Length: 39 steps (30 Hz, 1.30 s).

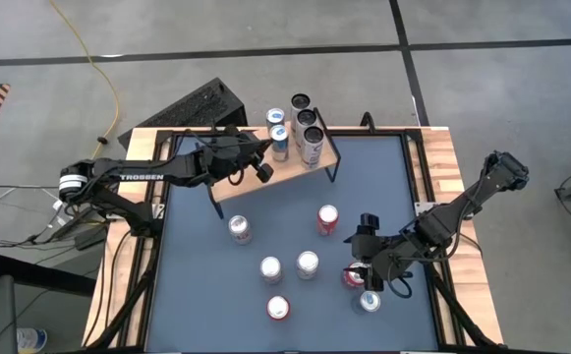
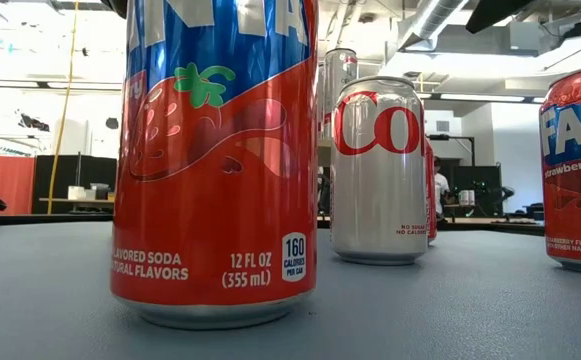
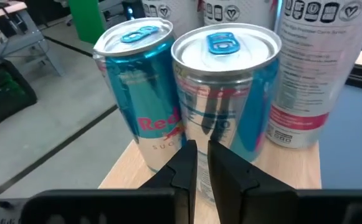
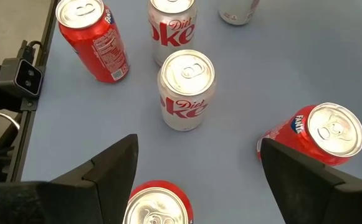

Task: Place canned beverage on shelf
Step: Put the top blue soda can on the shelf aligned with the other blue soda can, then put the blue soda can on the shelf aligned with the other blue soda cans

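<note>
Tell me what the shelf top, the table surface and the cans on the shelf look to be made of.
Shelf: the top looks like light wood, pale matte board with faint grain; the legs look like thin black metal.
Table surface: a blue-grey matte sheet, likely a mat or laminate; I cannot tell which.
Cans: shiny metal, probably aluminium, with brushed silver lids and pull tabs on two, dark tops on the three tall ones, and glossy printed sides.

Blue-grey table top point(image 1: 197, 295) framed by light wooden edges. Scattered across it, upright and apart: a silver can point(image 1: 240, 229), a red can point(image 1: 327, 219), two silver cans point(image 1: 271, 268) point(image 1: 308, 264) side by side, a red can point(image 1: 278, 308) nearest the front, two more at the right. At the far edge, the shelf point(image 1: 265, 181), bearing five cans point(image 1: 310, 146) at its far end.
</note>
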Tool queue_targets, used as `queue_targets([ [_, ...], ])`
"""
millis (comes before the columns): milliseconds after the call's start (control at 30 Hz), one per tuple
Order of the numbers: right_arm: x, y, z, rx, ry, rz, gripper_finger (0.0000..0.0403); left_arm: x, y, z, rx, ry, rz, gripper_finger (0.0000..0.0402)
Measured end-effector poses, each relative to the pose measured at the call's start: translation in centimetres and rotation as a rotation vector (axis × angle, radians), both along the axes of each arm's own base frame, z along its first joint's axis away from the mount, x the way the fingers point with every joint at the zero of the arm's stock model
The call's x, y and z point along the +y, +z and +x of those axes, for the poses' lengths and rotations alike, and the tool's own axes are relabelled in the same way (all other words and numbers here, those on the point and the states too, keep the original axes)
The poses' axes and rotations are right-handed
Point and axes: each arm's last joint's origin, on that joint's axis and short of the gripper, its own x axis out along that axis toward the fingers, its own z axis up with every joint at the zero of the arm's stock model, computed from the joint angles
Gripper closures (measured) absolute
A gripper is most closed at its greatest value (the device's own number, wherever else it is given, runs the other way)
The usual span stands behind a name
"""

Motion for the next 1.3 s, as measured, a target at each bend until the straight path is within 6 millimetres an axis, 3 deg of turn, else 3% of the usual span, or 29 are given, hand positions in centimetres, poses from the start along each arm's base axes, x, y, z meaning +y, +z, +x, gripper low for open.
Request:
queue_targets([
  [300,0.0,0.0,0.0,0.000,0.000,0.000,0.0081,0.3,0.0,-0.1,0.008,0.010,0.002,0.0372],
  [467,0.0,0.0,0.0,0.000,0.000,0.001,0.0081,-1.2,-0.1,-0.7,0.081,-0.045,-0.029,0.0372],
  [633,0.0,0.0,0.0,0.000,0.000,0.001,0.0081,-4.4,1.8,-3.3,0.077,-0.102,-0.091,0.0372],
  [833,0.0,0.1,0.1,-0.007,-0.001,0.007,0.0081,-9.0,4.0,-5.1,-0.062,-0.452,-0.290,0.0362],
  [1100,0.3,0.1,-0.1,0.018,0.006,0.072,0.0081,-15.7,3.9,-3.5,-0.125,-0.747,-0.249,0.0281],
  [1300,1.7,-0.2,-1.6,0.089,0.047,0.136,0.0081,-19.1,2.7,-0.9,-0.144,-0.791,-0.249,0.0223],
])
